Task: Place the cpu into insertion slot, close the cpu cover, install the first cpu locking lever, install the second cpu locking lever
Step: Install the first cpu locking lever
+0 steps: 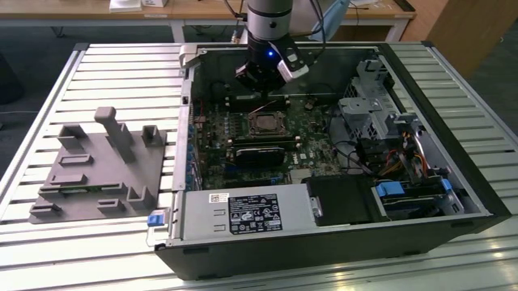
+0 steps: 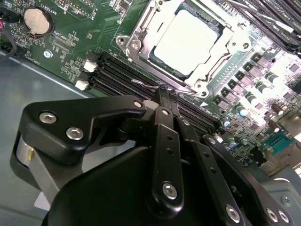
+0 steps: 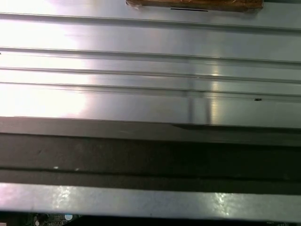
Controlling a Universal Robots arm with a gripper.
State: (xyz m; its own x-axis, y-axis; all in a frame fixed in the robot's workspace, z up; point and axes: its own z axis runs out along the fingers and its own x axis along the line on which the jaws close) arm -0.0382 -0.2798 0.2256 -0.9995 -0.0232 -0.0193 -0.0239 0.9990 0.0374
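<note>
One arm reaches down into the open computer case (image 1: 324,257) that lies on the slatted metal table (image 1: 48,91), and its tool (image 1: 261,86) hangs low over the motherboard (image 1: 312,136), near the insertion slot (image 1: 265,124) on the side toward the case's far wall. In the second wrist view we see the tool (image 2: 168,94) clenched, its two black fingers (image 2: 162,122) drawn together with no real gap between them. Their tips meet a thin wire locking lever (image 2: 143,84) that runs along the near edge of the socket. The lever may be nipped between the tips, but from this angle we cannot tell whether it is pinched or only touched. The cpu (image 2: 188,40) sits flat in the socket, its pale top showing through the window of the cpu cover (image 2: 141,33), which lies down around it. Dark memory slots (image 2: 117,70) run between the socket and the fingers, and a round coin battery (image 2: 37,21) lies well apart on the green board. In the exterior view a silver-labelled power supply (image 1: 242,215) fills the near corner of the case, and a grey fixture block (image 1: 97,163) stands on the table toward the exterior view's left. The first wrist view looks along the table slats (image 3: 141,61) and a dark edge of the case (image 3: 141,150).
</note>
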